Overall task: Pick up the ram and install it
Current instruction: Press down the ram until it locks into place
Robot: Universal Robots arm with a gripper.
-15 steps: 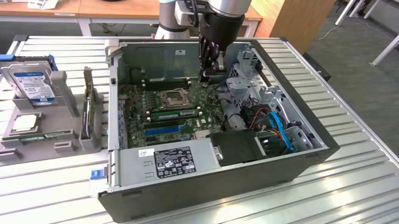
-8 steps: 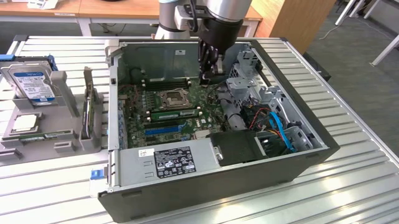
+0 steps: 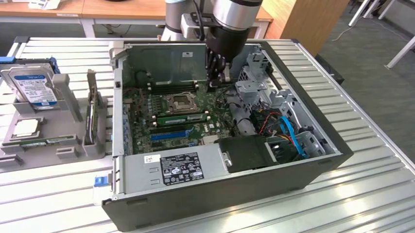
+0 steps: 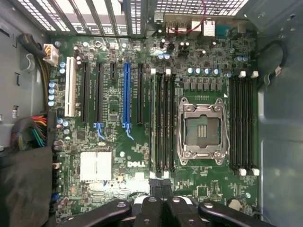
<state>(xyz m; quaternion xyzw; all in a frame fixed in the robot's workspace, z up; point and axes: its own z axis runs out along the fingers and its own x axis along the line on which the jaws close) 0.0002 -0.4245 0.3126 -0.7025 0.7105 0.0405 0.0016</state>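
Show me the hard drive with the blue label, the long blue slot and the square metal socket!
hard drive (image 3: 32, 87), exterior view, on its blue-and-white label.
blue slot (image 4: 126, 94), wrist view, on the middle of its length.
metal socket (image 4: 200, 127), wrist view, on its open centre.
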